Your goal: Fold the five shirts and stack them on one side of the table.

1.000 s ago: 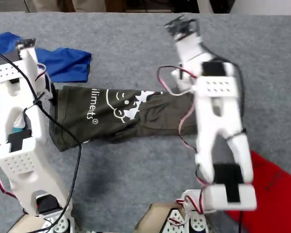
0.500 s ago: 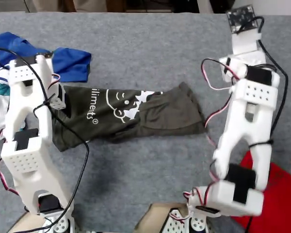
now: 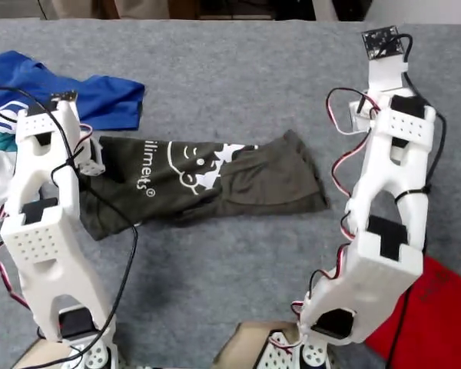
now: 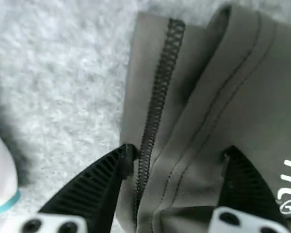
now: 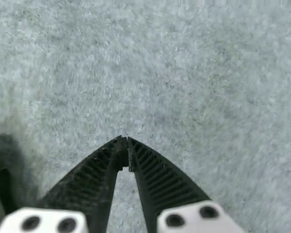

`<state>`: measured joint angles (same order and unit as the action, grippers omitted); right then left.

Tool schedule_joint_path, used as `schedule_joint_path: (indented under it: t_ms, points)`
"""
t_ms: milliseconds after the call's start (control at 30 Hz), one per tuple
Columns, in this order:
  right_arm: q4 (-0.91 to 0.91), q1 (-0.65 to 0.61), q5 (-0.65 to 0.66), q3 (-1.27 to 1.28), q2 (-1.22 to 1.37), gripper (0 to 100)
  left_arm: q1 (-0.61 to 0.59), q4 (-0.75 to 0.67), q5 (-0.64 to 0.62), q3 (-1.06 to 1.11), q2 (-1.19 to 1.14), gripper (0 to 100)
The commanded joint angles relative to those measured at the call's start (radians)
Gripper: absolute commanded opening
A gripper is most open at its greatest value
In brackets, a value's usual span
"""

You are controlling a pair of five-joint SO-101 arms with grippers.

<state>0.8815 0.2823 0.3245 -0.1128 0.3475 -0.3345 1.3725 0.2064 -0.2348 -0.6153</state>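
Right gripper swinging off the olive shirt toward the table's right side; left gripper easing back slightly.

High cam looks down on table; wrist cams v. close (left shares olive shirt).

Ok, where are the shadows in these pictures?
High view: a soft shadow under the olive shirt on the grey table. Left wrist view: a dark patch on the table beside the white garment. Right wrist view: shade beside the right tool.
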Motion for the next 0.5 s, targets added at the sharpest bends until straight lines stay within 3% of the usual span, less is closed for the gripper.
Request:
schedule_joint_path:
  t_ms: [0, 200, 467]
  points:
    - [-0.029, 0.021, -0.005, -0.051, -0.002, 0.9, -0.043, -0.014, -0.015, -0.057, -0.038, 25]
    - [-0.091, 0.053, -0.127, -0.050, -0.002, 0.9, -0.006, -0.012, -0.011, -0.092, -0.081, 2]
    - [-0.169, 0.145, -0.253, -0.053, 0.018, 0.8, 0.008, 0.081, -0.017, -0.109, -0.082, 2]
